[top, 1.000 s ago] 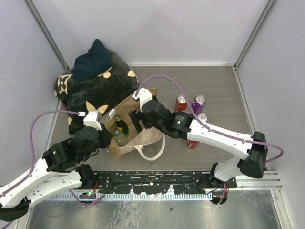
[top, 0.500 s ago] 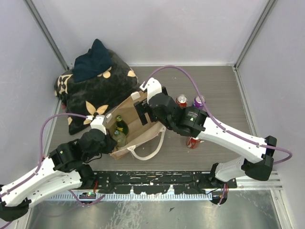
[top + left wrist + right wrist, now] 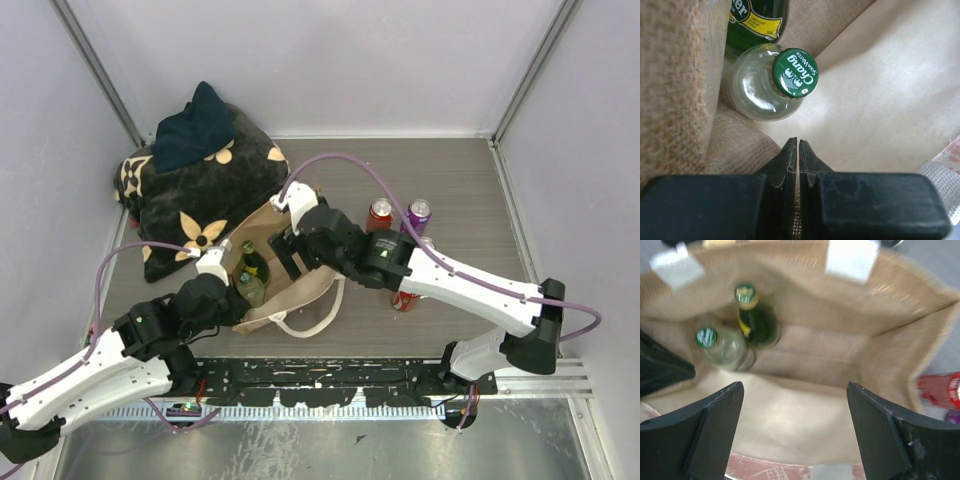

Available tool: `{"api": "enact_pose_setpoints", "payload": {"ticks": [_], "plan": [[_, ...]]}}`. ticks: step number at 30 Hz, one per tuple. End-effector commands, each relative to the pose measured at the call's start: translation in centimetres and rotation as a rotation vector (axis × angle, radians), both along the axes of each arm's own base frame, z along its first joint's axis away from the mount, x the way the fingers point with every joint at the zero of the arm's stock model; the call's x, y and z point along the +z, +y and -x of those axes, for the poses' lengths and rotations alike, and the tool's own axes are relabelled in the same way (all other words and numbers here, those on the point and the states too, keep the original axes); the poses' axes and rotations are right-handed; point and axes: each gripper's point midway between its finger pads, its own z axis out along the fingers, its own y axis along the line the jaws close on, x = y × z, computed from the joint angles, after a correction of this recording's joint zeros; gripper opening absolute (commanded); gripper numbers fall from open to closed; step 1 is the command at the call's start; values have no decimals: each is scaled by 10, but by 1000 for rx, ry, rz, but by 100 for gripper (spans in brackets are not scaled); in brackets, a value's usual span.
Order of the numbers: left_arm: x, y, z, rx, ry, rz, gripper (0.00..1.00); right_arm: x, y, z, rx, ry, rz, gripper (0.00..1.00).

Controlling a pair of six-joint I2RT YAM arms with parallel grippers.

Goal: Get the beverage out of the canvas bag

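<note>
The tan canvas bag lies open at mid-table, a cream handle looped at its near side. Inside stand a clear bottle with a green cap and a dark green bottle with a yellow label. My left gripper is shut on the bag's near-left rim; woven fabric shows between its jaws, just below the clear bottle. My right gripper is open and empty over the bag mouth. In the right wrist view both bottles sit ahead and left of it.
A black cushion with tan flower marks with a dark blue cloth on it lies behind the bag. A red can, a purple can and a further red can stand right of the bag.
My right gripper swung back and right, then returned low over the bag mouth. My left gripper has crept right along the bag's rim and closed. The bag shifted slightly.
</note>
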Motion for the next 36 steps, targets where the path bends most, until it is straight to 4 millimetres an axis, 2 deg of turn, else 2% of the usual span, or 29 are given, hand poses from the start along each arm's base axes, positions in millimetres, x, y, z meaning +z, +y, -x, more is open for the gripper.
{"api": "enact_pose_setpoints", "payload": {"ticks": [1, 7, 11, 13, 17, 28, 33, 36], "plan": [[-33, 5, 5, 16, 70, -63, 11, -53, 21, 24, 159, 90, 29, 90], [-49, 8, 5, 27, 89, -101, 11, -117, 14, 49, 212, 221, 63, 90], [-57, 11, 7, 40, 102, -106, 11, -142, 8, 51, 190, 259, 111, 90], [-59, 11, 8, 51, 108, -97, 11, -148, 7, 47, 168, 256, 130, 90], [-65, 15, 11, 69, 121, -88, 10, -130, 14, 31, 122, 191, 97, 90], [-69, 23, 15, 100, 126, -68, 10, -56, 48, -16, 4, -14, -89, 90], [-69, 23, 15, 97, 127, -77, 10, -43, 75, -26, 32, -49, -129, 85], [-69, 23, 15, 96, 127, -74, 10, -46, 89, -31, 53, -51, -130, 84]]}}
